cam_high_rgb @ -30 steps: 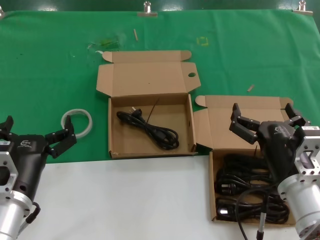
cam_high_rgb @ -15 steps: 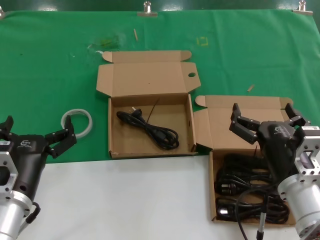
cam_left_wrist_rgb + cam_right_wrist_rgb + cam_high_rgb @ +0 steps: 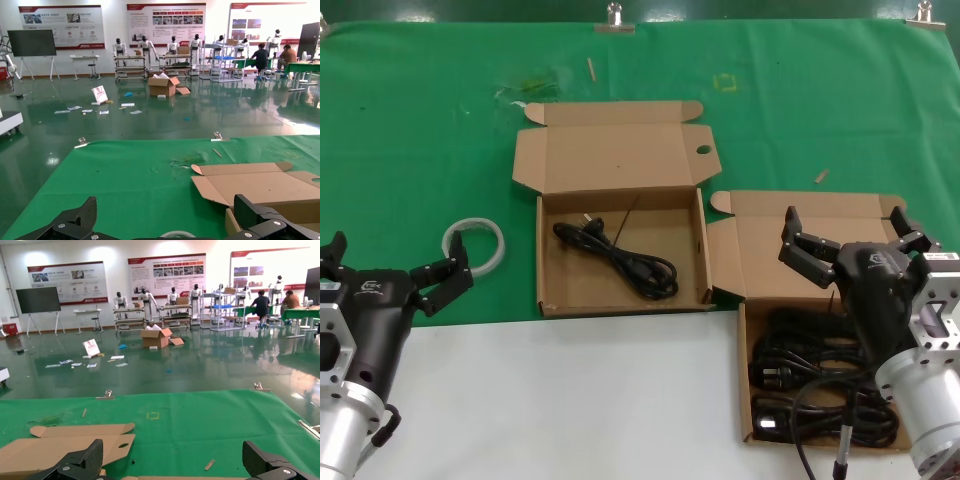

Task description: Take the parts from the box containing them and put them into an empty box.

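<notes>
Head view shows your right gripper (image 3: 848,234) spread wide above the full box (image 3: 752,345), gripping nothing; the coiled cords (image 3: 820,385) lie packed beneath it. Your left gripper (image 3: 392,262) waits, fingers apart, near the white tape ring (image 3: 475,245). One cord (image 3: 620,258) lies in the other box (image 3: 620,302), apparently the only one there.

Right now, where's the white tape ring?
In the head view the tape ring lies on the green cloth on the robot's left, between the left gripper and the centre box holding one cord.
</notes>
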{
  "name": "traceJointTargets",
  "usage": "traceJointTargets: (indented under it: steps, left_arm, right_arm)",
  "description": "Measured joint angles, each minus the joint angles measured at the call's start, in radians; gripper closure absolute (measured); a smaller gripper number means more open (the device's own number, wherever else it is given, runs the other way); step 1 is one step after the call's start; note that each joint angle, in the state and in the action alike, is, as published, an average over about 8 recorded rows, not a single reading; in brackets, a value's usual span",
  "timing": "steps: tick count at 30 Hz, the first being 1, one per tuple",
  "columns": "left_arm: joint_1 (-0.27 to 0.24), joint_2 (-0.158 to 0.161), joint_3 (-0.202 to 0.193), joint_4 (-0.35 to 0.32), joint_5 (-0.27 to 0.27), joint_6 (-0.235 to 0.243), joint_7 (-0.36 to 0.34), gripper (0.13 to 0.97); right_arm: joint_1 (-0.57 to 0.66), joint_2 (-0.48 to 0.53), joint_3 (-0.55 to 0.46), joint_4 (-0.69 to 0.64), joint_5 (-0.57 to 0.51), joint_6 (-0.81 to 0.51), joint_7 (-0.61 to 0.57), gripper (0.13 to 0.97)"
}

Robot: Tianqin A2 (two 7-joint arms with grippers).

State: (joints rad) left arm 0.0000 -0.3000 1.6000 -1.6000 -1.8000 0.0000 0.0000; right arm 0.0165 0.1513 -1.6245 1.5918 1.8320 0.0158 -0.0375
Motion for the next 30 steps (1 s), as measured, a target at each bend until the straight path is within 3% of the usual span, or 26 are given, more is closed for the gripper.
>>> traceJointTargets:
  steps: [30]
  left_arm:
    - [0.0,0.0,0.0,0.0,0.0,0.0,0.0,0.132]
  right_arm:
    - [0.0,0.0,0.0,0.0,0.0,0.0,0.0,0.129]
